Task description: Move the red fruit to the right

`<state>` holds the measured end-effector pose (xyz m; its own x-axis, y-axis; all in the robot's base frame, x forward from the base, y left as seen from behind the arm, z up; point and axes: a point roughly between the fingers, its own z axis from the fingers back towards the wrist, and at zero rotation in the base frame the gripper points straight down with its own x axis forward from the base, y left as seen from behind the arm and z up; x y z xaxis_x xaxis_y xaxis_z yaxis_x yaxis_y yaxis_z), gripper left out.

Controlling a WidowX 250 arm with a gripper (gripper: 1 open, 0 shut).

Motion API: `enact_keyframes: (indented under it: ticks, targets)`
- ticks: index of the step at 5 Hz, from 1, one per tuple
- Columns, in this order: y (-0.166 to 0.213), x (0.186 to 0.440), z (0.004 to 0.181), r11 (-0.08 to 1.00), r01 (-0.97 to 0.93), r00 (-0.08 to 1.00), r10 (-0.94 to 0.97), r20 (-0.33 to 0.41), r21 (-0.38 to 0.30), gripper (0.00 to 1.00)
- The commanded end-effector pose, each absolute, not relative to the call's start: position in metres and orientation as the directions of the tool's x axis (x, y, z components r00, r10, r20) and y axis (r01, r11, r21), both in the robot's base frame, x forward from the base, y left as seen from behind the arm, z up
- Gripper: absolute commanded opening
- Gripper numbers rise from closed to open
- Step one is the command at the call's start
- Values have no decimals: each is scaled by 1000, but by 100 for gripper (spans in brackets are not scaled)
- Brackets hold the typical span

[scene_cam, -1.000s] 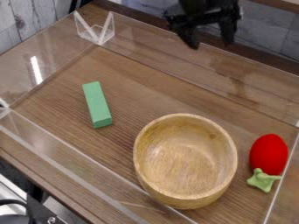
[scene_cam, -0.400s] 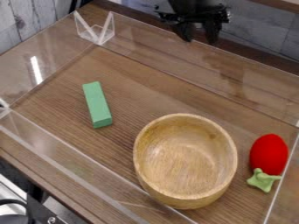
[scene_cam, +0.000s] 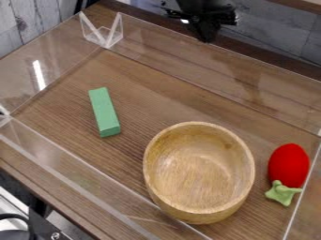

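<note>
The red fruit [scene_cam: 288,163] lies on the wooden table at the far right, its light green leafy cap [scene_cam: 281,193] pointing toward the front edge. It sits just right of the wooden bowl [scene_cam: 157,156] and close to the clear right wall. My black gripper [scene_cam: 207,30] hangs far from the fruit, at the back of the table near the top of the view. Its fingers are drawn together, and nothing shows between them.
A green rectangular block [scene_cam: 104,112] lies left of the bowl. Low clear plastic walls [scene_cam: 38,73] ring the work area, with a small clear stand [scene_cam: 100,30] in the back left corner.
The gripper's fingers, spread wide a second ago, have closed together. The hand has shifted slightly left and toward the back. The fruit, bowl and block have not moved.
</note>
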<state>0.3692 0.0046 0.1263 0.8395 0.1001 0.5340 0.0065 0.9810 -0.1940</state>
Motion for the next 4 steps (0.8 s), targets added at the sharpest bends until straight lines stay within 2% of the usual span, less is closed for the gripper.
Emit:
enact_keyframes:
  ticks: [1, 2, 4]
  targets:
    - [-1, 377, 155, 987, 21, 792, 82, 606, -161, 100]
    - [-1, 375, 144, 991, 1, 781, 84, 618, -136, 100]
    - [2, 373, 137, 990, -78, 753, 137, 644, -120, 100]
